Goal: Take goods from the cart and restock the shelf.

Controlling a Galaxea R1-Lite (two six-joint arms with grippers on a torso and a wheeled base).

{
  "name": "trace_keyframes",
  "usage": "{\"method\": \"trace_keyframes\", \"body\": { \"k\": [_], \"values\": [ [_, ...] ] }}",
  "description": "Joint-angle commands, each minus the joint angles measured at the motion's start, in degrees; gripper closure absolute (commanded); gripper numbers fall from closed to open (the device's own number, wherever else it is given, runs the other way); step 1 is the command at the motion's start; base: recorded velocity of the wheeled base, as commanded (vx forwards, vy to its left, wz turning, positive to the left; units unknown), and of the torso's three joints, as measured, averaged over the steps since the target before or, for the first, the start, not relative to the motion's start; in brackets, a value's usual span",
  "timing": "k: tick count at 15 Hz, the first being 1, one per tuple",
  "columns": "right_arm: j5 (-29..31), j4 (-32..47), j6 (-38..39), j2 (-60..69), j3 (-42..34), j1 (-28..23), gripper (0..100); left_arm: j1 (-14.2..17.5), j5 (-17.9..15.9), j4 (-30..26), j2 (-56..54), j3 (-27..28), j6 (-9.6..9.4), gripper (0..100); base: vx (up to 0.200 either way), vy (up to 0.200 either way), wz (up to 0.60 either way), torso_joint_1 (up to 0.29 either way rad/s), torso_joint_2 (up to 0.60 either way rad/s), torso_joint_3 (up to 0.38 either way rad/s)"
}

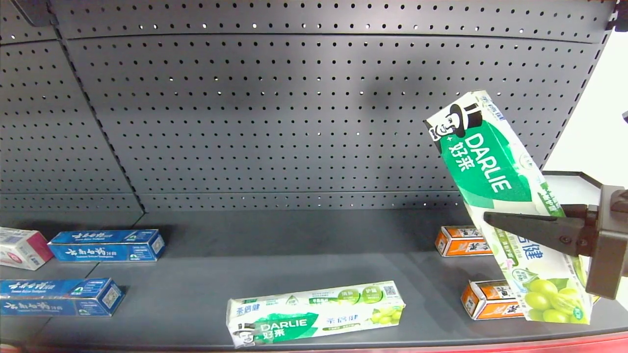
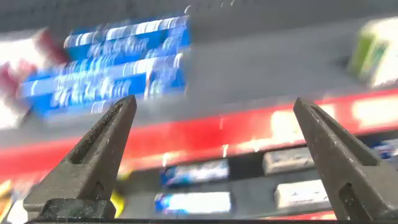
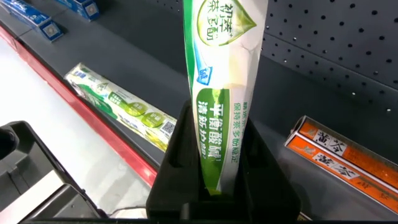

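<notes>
Right gripper (image 1: 510,225), nearest, fingers clenched on the lower part of a long green-and-white cardboard toothpaste box (image 1: 495,171). The box is held tilted, top end leaning toward the left, in the air well to the right of the matching green-and-white toothpaste box lying flat (image 1: 314,311). That flat one is the landmark. The low grip probably leaves the long body free to go down flat like the landmark box.

Left gripper (image 2: 214,106) has its fingers released and wide apart, nothing between them. It faces the red front strip (image 2: 261,134). In motion, likely while the right arm places.

The landmark box lies lengthwise along the front edge of the dark grey metal shelf deck (image 1: 274,250), label out, as stock is faced.

Right of it and partly behind the held box is one small orange cardboard box (image 1: 488,299). A second orange cardboard box (image 1: 461,240) sits farther back.

Far left of the landmark are two blue cardboard boxes, front (image 1: 59,296) and rear (image 1: 105,245), and a pink-and-white box (image 1: 22,247). Grouped by kind.

The open deck just right of the landmark looks the likely spot.

Behind everything is the grey perforated back panel (image 1: 294,122).
</notes>
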State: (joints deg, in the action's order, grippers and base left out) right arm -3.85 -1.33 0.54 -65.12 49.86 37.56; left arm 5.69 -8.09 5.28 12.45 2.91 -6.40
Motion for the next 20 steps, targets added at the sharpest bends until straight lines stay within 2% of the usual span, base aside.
{"method": "trace_keyframes", "body": {
  "k": [1, 2, 4, 5, 6, 7, 8, 9, 10, 11, 13, 14, 15, 17, 18, 20],
  "values": [
    [0.0, 0.0, 0.0, 0.0, -0.4, 0.0, 100, 0.2, 7.4, -4.0, -7.5, -2.1, -0.28, 0, 0.000, 0.000, 0.00, 0.000, 0.00, 0.000],
    [0.0, -0.1, 0.0, 0.0, -0.5, 0.0, 100, 0.2, 10.5, -4.0, -7.5, -2.1, -0.19, 0, 0.000, 0.000, 0.00, 0.000, 0.00, 0.000],
    [-0.1, -0.1, 0.0, -0.1, -0.4, 0.0, 100, 0.2, 13.5, -4.0, -7.5, -2.1, 0.07, 0, 0.000, 0.000, 0.00, 0.000, 0.00, 0.000],
    [-0.1, -0.1, 0.0, -0.1, -0.5, 0.0, 100, 0.2, 19.2, -4.2, -7.5, -2.1, 0.07, 0, 0.000, 0.000, 0.00, 0.000, 0.00, 0.000],
    [-0.1, -0.1, 0.0, -0.1, -0.5, 0.1, 100, 0.2, 23.4, -4.5, -7.4, -2.1, 0.25, 0, 0.000, 0.000, 0.00, 0.000, 0.00, 0.000],
    [-0.1, -0.1, 0.0, -0.1, -0.4, 0.1, 100, 0.2, 22.6, -4.0, -7.5, -2.2, -0.19, 0, 0.000, 0.000, 0.00, 0.000, 0.00, 0.000],
    [-0.1, -0.1, 0.0, -0.1, -0.4, 0.1, 100, 0.1, 19.4, -4.0, -7.4, -2.3, -0.28, 0, 0.000, 0.000, 0.00, 0.000, 0.00, 0.000],
    [-0.1, -0.1, 0.0, -0.1, -0.4, 0.2, 100, 0.2, 9.5, -3.3, -7.5, -2.6, -1.16, 0, 0.000, 0.000, 0.00, 0.000, 0.00, 0.000],
    [-0.1, -0.1, 0.0, -0.1, -0.2, 0.3, 100, 0.2, 5.5, -2.4, -7.5, -2.8, -2.04, 0, 0.000, 0.000, 0.00, 0.000, 0.00, 0.000],
    [-0.1, -0.1, 0.0, -0.1, 0.1, 0.4, 100, 0.2, 0.1, -5.0, -7.5, -2.8, -3.09, 0, 0.000, 0.000, 0.00, 0.000, 0.00, 0.000],
    [-0.1, -0.1, -0.1, -0.4, 0.3, 0.5, 100, 0.1, -0.8, -5.0, -7.4, -2.8, -3.00, 0, 0.000, 0.000, 0.00, 0.000, 0.00, 0.000],
    [-0.1, -0.1, -0.1, -0.7, 0.4, 0.8, 100, 0.2, -0.3, -5.3, -7.4, -2.8, -2.21, 0, 0.000, 0.000, 0.00, 0.000, 0.00, 0.000],
    [0.0, 0.0, -0.1, -1.0, 0.6, 1.4, 100, 0.2, 1.9, -5.5, -7.4, -2.8, 0.07, 0, 0.000, 0.000, 0.00, 0.000, 0.00, 0.000],
    [0.2, 0.6, -1.2, -2.2, 1.1, 2.1, 100, 0.2, 3.3, -5.5, -7.3, -2.8, 2.44, 0, 0.000, 0.000, 0.00, 0.000, 0.00, 0.000],
    [0.2, 0.6, -3.1, -3.5, 1.6, 2.2, 100, 0.2, 3.2, -5.5, -7.3, -2.8, 3.32, 0, 0.000, 0.000, 0.00, 0.000, 0.00, 0.000],
    [0.1, 0.7, -3.9, -5.8, 3.2, 3.0, 100, 0.2, 3.3, -5.5, -7.3, -2.8, 3.59, 0, 0.000, 0.000, 0.00, 0.000, 0.00, 0.000]
  ]
}}
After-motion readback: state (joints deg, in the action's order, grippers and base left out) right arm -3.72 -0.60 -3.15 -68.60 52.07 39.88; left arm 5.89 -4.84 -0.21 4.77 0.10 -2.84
